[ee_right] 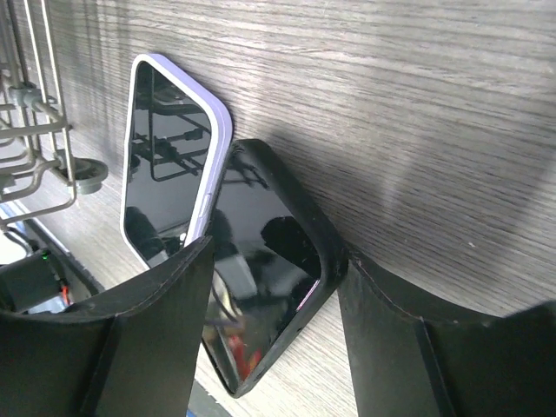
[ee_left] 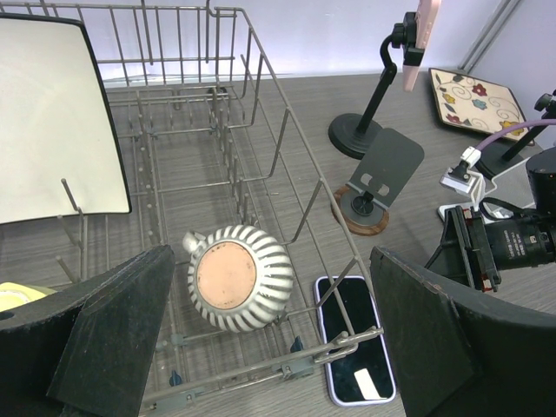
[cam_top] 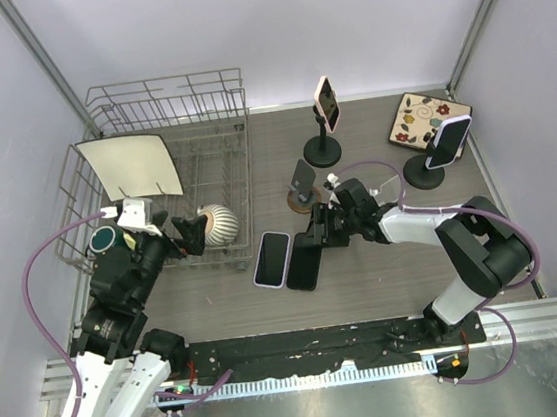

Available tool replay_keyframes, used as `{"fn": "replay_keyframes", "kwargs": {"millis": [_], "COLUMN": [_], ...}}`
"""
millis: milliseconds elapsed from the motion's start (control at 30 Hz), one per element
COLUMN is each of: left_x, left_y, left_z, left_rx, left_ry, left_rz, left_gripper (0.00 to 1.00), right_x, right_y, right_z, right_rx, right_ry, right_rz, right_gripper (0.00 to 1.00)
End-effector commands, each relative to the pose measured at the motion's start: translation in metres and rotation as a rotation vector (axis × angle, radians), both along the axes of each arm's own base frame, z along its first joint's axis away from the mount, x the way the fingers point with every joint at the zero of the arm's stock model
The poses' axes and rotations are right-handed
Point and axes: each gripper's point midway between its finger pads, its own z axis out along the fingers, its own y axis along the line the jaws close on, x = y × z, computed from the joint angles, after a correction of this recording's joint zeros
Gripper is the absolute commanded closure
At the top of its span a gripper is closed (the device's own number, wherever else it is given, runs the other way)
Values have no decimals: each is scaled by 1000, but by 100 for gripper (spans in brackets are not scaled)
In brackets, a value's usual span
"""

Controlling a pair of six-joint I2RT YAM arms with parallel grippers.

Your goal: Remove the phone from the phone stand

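Down on the tabletop [cam_top: 387, 277] the black phone [cam_top: 302, 264] lies off its stand [cam_top: 302, 182], so the right hand [ee_right: 278, 252] hangs open, empty.

Glossy glass black phone [ee_right: 261, 287] lies on matt wood-grain table [ee_right: 417, 104]; rack [ee_left: 261, 130] is metal wire.

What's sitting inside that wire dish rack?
A white square plate leans upright in the wire rack, and a striped bowl lies bottom-up near its front. The left arm covers the rack's near-left corner, only partly hiding what is there.
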Motion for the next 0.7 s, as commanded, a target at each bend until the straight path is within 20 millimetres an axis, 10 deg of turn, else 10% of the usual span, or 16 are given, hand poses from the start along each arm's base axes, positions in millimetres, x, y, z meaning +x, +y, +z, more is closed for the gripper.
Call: {"fn": "replay_keyframes", "kwargs": {"millis": [0,667], "left_x": [2,1], "left_y": [-1,0], "left_z": [7,9], "left_rx": [-9,-12], "left_ry": [-23,-30], "left_rz": [1,1], "left_gripper": [0,0], "right_x": [0,19], "right_y": [-13,-24], "right_z": [-3,29], "right_rx": [-132,-244], "right_ry": [-37,-176], "right_rz": [-2,-73], "right_gripper": [36,26]}}
